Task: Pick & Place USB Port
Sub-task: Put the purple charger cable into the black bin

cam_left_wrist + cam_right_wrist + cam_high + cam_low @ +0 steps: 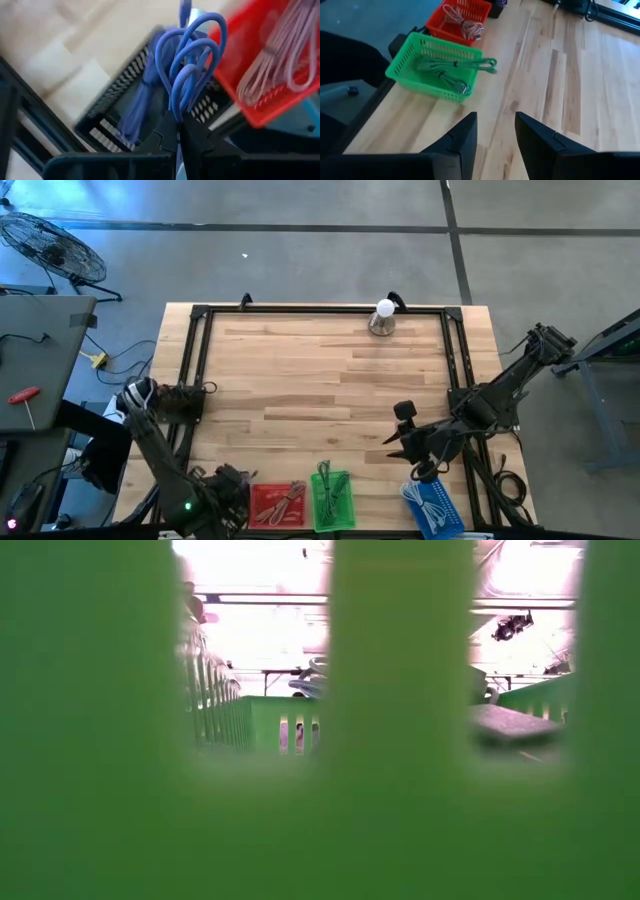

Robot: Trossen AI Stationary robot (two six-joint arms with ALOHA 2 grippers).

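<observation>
My left gripper is at the table's near left corner, pointing down and shut on a coiled blue USB cable. Under it stands a black basket that holds another blue cable bundle. Beside it, a red basket holds pink cables. A green basket holds a green cable. My right gripper hovers open over bare wood at the near right, holding nothing. My left gripper pinches the blue cable's coil between its two fingers, at the gathered strands beside the fingertips. The fingers come from above and point down. The loops reach out beyond the fingertips over the black basket. Whether they touch the bundle inside, I cannot tell.
A blue basket with white cables stands at the near right. A small lamp-like object sits at the far edge. A black frame runs round the tabletop. The green basket's wall fills the low view.
</observation>
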